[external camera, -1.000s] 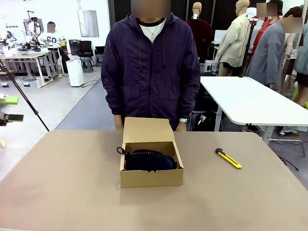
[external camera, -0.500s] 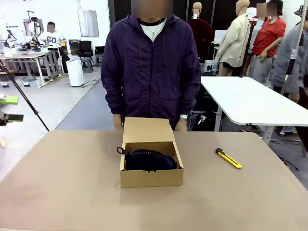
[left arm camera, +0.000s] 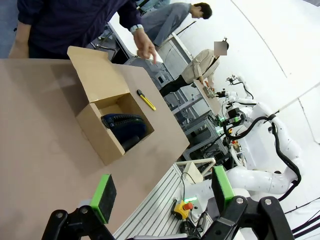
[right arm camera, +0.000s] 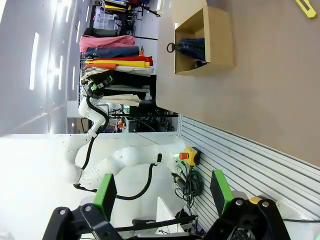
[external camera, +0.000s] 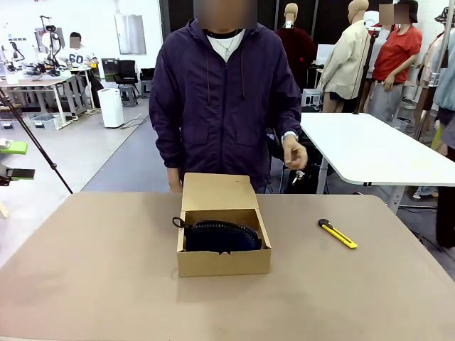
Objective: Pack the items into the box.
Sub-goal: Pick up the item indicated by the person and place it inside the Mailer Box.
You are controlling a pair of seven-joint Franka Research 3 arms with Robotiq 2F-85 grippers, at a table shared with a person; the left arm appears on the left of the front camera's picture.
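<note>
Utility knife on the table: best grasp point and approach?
Mid-body of the utility knife, from straight above, jaws across its narrow width. It lies flat and diagonal on the table, right of the box, with bare surface around it, so likely only a top-down pinch gets both long edges.

Counts: 1 brown cardboard box (external camera: 224,261), lid flap open, mid-table (external camera: 106,270). 1 navy ribbed zip pouch (external camera: 220,236), inside the box. 1 yellow-and-black utility knife (external camera: 338,233), loose on the table toward its right edge. 1 person (external camera: 224,106) at the far edge.
</note>
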